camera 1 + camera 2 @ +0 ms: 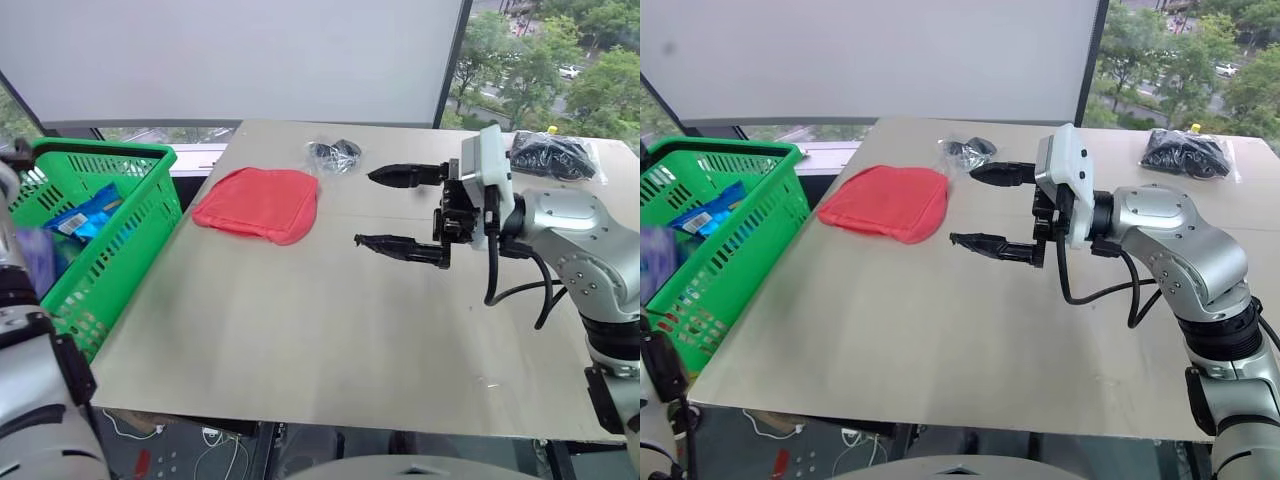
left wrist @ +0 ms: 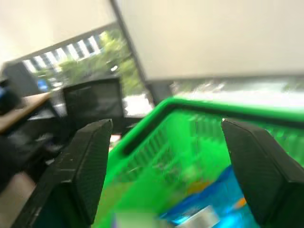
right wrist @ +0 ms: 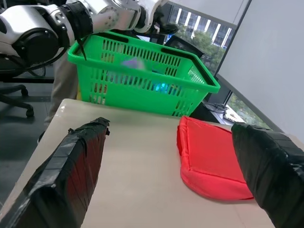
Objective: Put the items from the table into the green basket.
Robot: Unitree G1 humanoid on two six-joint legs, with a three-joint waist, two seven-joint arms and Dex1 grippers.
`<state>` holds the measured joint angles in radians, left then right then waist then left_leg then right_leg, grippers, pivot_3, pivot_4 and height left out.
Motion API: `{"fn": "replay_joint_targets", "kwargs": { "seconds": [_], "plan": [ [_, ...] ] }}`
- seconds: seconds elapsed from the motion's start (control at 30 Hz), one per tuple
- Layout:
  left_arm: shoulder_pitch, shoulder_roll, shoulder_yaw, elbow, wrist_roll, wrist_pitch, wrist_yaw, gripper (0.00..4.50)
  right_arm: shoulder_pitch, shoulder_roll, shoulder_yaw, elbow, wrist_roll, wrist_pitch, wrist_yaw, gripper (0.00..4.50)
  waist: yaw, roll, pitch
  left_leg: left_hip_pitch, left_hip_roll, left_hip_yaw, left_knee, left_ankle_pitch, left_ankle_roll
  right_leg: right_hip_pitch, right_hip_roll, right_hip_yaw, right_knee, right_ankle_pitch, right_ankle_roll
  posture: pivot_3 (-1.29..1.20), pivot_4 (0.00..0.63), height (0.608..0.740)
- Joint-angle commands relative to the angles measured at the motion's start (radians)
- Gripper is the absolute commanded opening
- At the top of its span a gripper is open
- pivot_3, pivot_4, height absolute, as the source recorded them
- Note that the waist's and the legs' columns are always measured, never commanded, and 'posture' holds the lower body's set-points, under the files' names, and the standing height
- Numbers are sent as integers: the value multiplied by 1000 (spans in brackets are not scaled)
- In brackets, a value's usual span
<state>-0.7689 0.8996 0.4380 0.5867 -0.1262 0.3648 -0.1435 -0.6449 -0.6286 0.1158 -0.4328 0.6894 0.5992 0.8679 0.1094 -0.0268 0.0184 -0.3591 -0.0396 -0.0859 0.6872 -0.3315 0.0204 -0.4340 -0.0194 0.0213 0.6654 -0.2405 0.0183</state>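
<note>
- Nearest us in the left eye view, our right gripper (image 1: 400,210) hovers mid-frame over the table (image 1: 300,350), jaws spread wide, holding nothing. The red fabric pouch (image 1: 258,203) lies upper centre, one clear bag (image 1: 334,154) just behind it, another clear bag (image 1: 552,155) at upper right.
- At the left edge stands the green basket (image 1: 150,156), with a blue packet (image 1: 88,215) inside.
- From the left wrist view, our left gripper (image 2: 166,166) hangs part open and empty above the basket interior.
- From the right wrist view, the pouch sits lower right, the basket upper centre.
- Next we should probably take the pouch: come in low, pinch one edge, lift clear of the rim.
- Matte beige tabletop; a large window with trees outside, upper right.
</note>
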Motion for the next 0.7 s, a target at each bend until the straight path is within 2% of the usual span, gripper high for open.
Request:
{"fn": "replay_joint_targets", "kwargs": {
  "seconds": [0.03, 0.1, 0.13, 0.2, 0.33, 0.43, 0.57, 0.67, 0.7],
  "plan": [
    [28, -98, 36, -247, -144, -12, -74, 3844, 31, -35, -37, -3, -49, -28, 7, 4500, 9, -1, -1, 0, 0, 0, 1, 0, 0, 0, 0, 0, 0, 0, 0, 210, 0, 740],
    [50, -186, 53, -421, -303, 88, -145, 3844, 74, -69, -50, -2, -90, -27, -12, 4500, 15, -2, -2, -1, 0, 0, 1, 0, 0, 0, 0, 0, 0, 0, -1, 205, 0, 740],
    [82, -217, 8, -526, -366, 154, -195, 4114, 119, -99, -69, -3, -113, -20, -27, 4500, 15, -3, -2, -2, 0, 0, 1, 0, 0, 0, 0, 0, -1, 1, -1, 195, 0, 740],
    [149, -240, -81, -675, -434, 247, -274, 4459, 199, -143, -105, -9, -149, -23, -42, 4500, 15, -3, -5, -2, 0, 0, 2, 0, 0, 0, 0, 0, -1, 1, -1, 183, 0, 740],
    [311, -234, -195, -880, -513, 380, -363, 4459, 387, -211, -209, -36, -186, -37, -57, 4500, 6, 2, -9, -1, 0, 2, 1, -1, 2, 0, 0, 2, -1, 1, -1, 135, 0, 740],
    [448, -220, -233, -963, -524, 404, -416, 4459, 559, -234, -319, -82, -200, -43, -69, 4500, -12, 6, -12, 2, 3, 5, -1, -1, 2, 0, 2, 6, -1, 0, -2, 97, 0, 740],
    [593, -202, -199, -1011, -545, 417, -458, 4459, 744, -243, -459, -131, -201, -48, -58, 4500, -35, 10, -11, 6, 8, 11, -2, 0, 0, 3, 5, 8, -1, 0, -4, 51, 0, 740],
    [664, -191, -190, -1020, -552, 417, -484, 4459, 799, -235, -499, -111, -218, -71, -60, 4500, -47, 21, -5, 26, 9, 11, -4, -3, 5, 24, 6, 8, -4, 0, -4, 28, 0, 740],
    [684, -187, -193, -1017, -552, 417, -495, 4459, 809, -231, -502, -107, -222, -79, -59, 4500, -47, 21, -5, 31, 9, 13, -5, -3, 5, 29, 7, 9, -4, -1, -4, 28, 0, 740]
  ]
}}
